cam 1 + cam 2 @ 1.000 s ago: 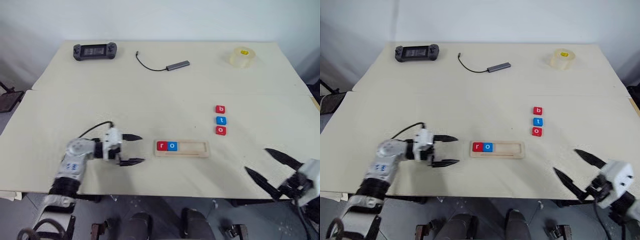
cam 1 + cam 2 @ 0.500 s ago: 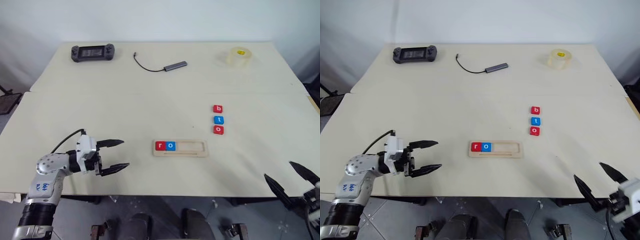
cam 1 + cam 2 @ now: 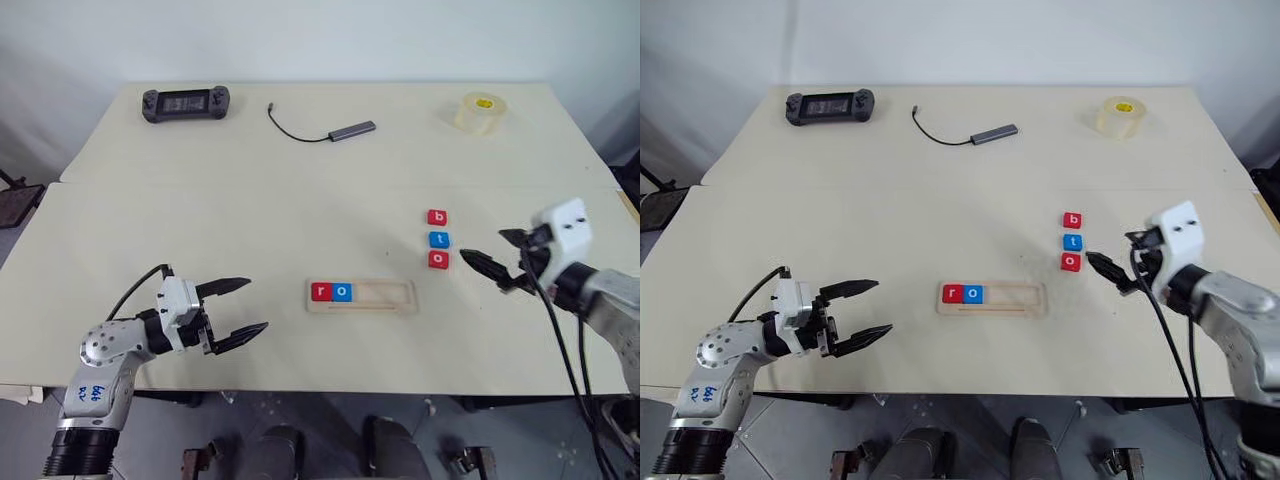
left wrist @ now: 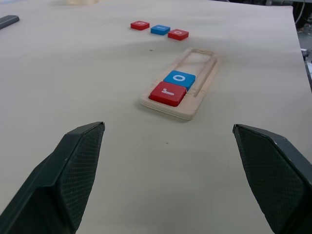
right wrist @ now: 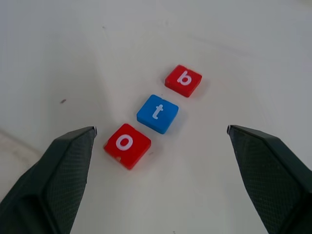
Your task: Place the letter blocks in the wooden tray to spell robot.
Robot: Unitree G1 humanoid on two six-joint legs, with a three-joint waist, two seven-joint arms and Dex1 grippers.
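Red b block on the counter, in a line with blue t and red o, right of the wooden tray | likely light, rigid, slick; pinch opposite flat edges | right gripper fingers wide, empty | left gripper fingers wide, empty

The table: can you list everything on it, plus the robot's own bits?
table: one, pale beige.
wooden tray: one, pale wood, near the front middle.
letter blocks in the tray: two, red r and blue o, at its left end.
loose letter blocks: three in a column right of the tray, red b, blue t, red o.
game controller: one, dark grey, far left.
USB hub with cable: one, grey, far middle.
tape roll: one, clear yellowish, far right.
left gripper: black fingers, open, left of the tray.
right gripper: black fingers, open, beside the loose blocks.
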